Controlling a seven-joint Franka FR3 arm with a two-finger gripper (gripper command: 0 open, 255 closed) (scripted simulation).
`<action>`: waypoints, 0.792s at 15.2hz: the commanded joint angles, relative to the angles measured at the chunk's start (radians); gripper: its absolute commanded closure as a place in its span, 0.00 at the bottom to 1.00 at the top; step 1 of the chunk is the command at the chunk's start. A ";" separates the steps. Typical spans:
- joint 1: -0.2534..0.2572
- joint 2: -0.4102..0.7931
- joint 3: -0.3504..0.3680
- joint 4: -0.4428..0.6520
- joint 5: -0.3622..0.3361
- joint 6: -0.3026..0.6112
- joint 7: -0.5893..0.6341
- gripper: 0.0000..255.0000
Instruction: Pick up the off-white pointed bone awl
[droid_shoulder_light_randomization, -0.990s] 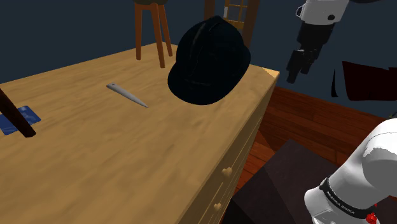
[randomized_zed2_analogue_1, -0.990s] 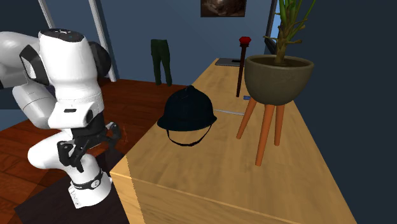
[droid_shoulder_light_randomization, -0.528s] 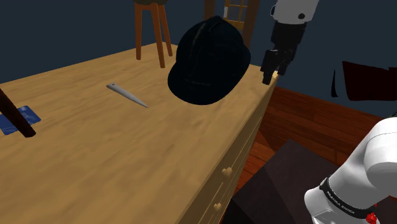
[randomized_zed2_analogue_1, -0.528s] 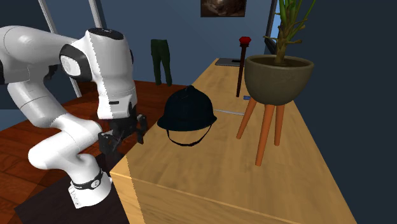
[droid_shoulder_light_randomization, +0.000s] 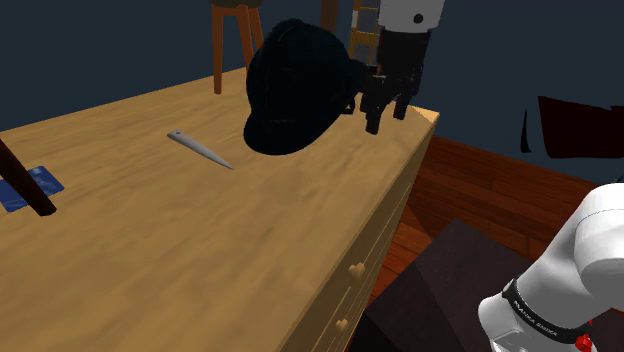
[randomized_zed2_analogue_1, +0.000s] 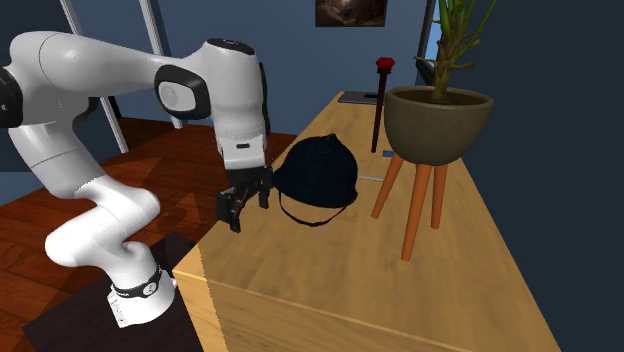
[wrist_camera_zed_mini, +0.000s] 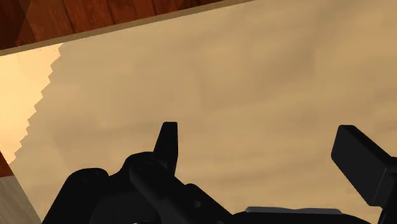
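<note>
The black gripper (droid_shoulder_light_randomization: 385, 114) is hanging over the corner of the wooden table (droid_shoulder_light_randomization: 180, 260) nearest the stand. Its fingers (wrist_camera_zed_mini: 167, 143) are standing wide apart, with nothing but bare tabletop between them in the wrist view. The off-white pointed awl (droid_shoulder_light_randomization: 199, 149) is lying flat on the table, well apart from the gripper, beyond a black helmet (droid_shoulder_light_randomization: 295, 88) toward the shoulder view's left. The helmet is sitting tilted just beside the gripper, and it is hard to tell whether the two are touching. At the shoulder view's left edge a dark stick (droid_shoulder_light_randomization: 25, 185), cut off by the frame, is covering part of a blue card (droid_shoulder_light_randomization: 45, 181). A potted plant (randomized_zed2_analogue_1: 438, 118) is standing on three legs, its top cut off.
</note>
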 joint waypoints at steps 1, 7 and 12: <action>0.011 0.065 0.028 0.059 0.012 0.011 0.028 0.00; 0.041 0.238 0.103 0.238 0.021 0.024 0.111 0.00; 0.072 0.398 0.163 0.419 0.000 0.016 0.186 0.00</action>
